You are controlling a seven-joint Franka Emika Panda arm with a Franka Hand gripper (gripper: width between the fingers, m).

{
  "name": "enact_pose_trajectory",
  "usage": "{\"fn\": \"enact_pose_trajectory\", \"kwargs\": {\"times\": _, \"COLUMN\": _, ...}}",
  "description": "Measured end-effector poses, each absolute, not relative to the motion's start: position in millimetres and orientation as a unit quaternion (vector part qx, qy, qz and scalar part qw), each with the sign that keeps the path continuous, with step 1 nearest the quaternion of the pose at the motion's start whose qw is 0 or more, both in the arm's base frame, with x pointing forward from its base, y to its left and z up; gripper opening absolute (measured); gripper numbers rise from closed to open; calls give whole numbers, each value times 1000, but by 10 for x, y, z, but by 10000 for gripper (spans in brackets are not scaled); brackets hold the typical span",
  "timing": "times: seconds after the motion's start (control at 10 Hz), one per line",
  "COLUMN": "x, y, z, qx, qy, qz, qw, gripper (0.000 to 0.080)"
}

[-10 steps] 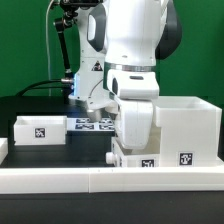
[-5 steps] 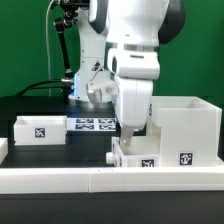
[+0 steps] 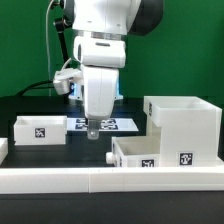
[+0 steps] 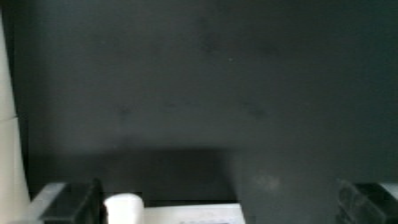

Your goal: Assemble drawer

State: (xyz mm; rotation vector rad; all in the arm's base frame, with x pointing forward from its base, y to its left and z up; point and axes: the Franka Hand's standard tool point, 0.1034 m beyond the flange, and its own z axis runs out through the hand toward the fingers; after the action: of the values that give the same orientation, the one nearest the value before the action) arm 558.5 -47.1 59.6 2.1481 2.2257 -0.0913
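The large white casing [image 3: 182,124] stands at the exterior view's right. One shallow tray [image 3: 150,152] lies at its left, its knob [image 3: 109,157] pointing to the exterior view's left. The second tray [image 3: 38,129] lies at the left. My gripper [image 3: 92,132] hangs over the table in front of the marker board [image 3: 112,125], left of the front tray and touching neither tray. It is open and empty. In the wrist view my fingers [image 4: 80,205] stand wide apart over dark table, with the white knob [image 4: 121,208] and a tray edge [image 4: 187,213] between them.
A low white rail [image 3: 60,178] edges the table at the front. A black stand with cables [image 3: 62,45] rises behind the arm. A pale edge [image 4: 7,120] runs along one side of the wrist view.
The arm has swung from over the front tray and casing to the exterior view's left. The casing and front tray are now uncovered. Neither tray has moved.
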Motion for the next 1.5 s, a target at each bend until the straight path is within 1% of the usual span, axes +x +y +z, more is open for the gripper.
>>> {"fn": "enact_pose_trajectory", "kwargs": {"times": 0.1, "x": 5583, "y": -510, "z": 596, "qx": 687, "qy": 726, "qz": -29, "qw": 22, "gripper": 649}}
{"fn": "enact_pose_trajectory", "kwargs": {"times": 0.2, "x": 5569, "y": -617, "z": 580, "qx": 680, "qy": 733, "qz": -18, "qw": 9, "gripper": 649}}
{"fn": "enact_pose_trajectory", "kwargs": {"times": 0.3, "x": 5572, "y": -725, "z": 521, "qx": 676, "qy": 737, "qz": -9, "qw": -5, "gripper": 649}}
{"fn": "enact_pose_trajectory", "kwargs": {"times": 0.4, "x": 5638, "y": -788, "z": 499, "qx": 668, "qy": 744, "qz": 5, "qw": -25, "gripper": 649}}
{"fn": "enact_pose_trajectory", "kwargs": {"times": 0.5, "x": 5744, "y": -817, "z": 512, "qx": 664, "qy": 747, "qz": 17, "qw": -31, "gripper": 649}}
{"fn": "enact_pose_trajectory", "kwargs": {"times": 0.7, "x": 5894, "y": -859, "z": 449, "qx": 663, "qy": 746, "qz": 36, "qw": -50, "gripper": 649}}
{"fn": "enact_pose_trajectory", "kwargs": {"times": 0.9, "x": 6014, "y": -683, "z": 388, "qx": 666, "qy": 743, "qz": 43, "qw": -53, "gripper": 649}}
{"fn": "enact_pose_trajectory", "kwargs": {"times": 1.1, "x": 6000, "y": -565, "z": 341, "qx": 670, "qy": 739, "qz": 45, "qw": -56, "gripper": 649}}
{"fn": "enact_pose_trajectory", "kwargs": {"times": 1.5, "x": 5987, "y": -605, "z": 325, "qx": 670, "qy": 739, "qz": 45, "qw": -57, "gripper": 649}}
